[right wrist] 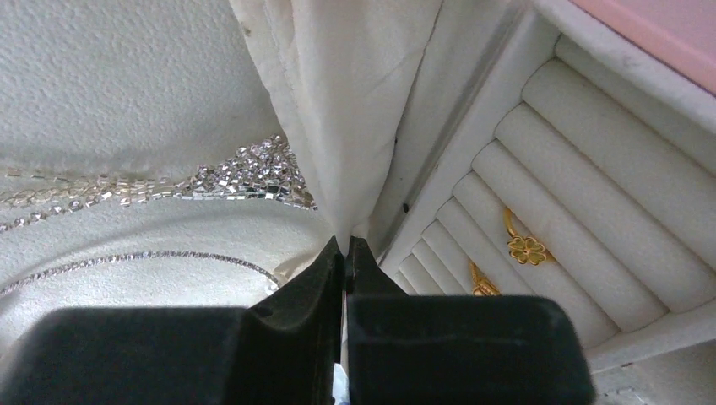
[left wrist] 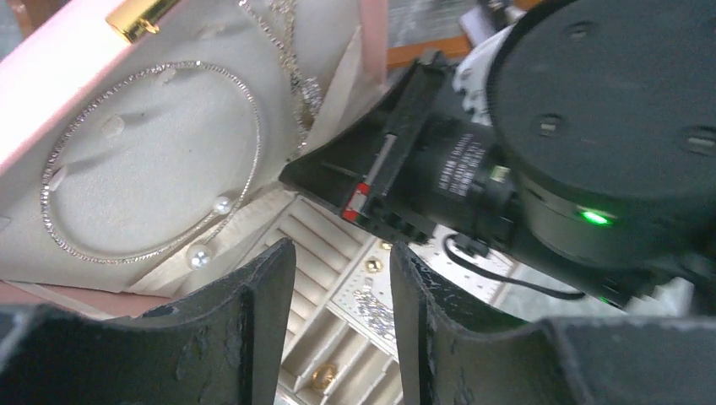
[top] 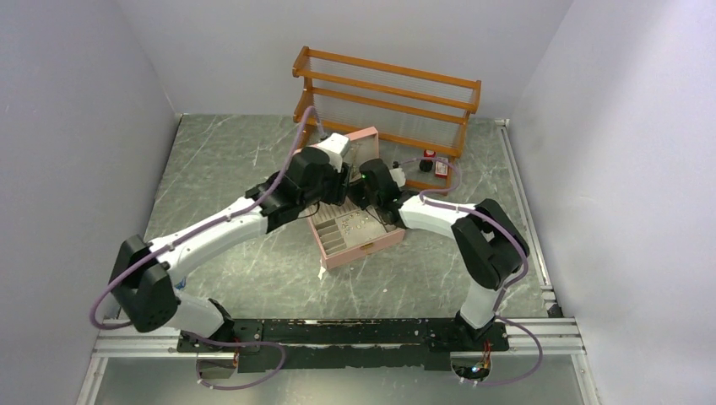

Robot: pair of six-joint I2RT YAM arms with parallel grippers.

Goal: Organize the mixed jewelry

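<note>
pink box sits mid table, lid up, wooden rack behind it. both arms reach in over the box from either side, heads close together.

left gripper: jaws apart, nothing between them, hovering over the ring rolls of the tray.

right gripper: jaws pressed together, tips right at the fold of the white lining flap inside the lid. can't tell if fabric or chain is pinched.

jewelry:
- thin silvery necklace lies as a loop on the lid's inner pad, two pearl beads at its lower edge
- crystal chain bunches on the pad just left of the flap
- gold clover ring is seated between ring rolls, second gold ring in a neighbouring groove
- another gold ring in the tray below the left jaws, small gold stud just beside the rolls
</note>
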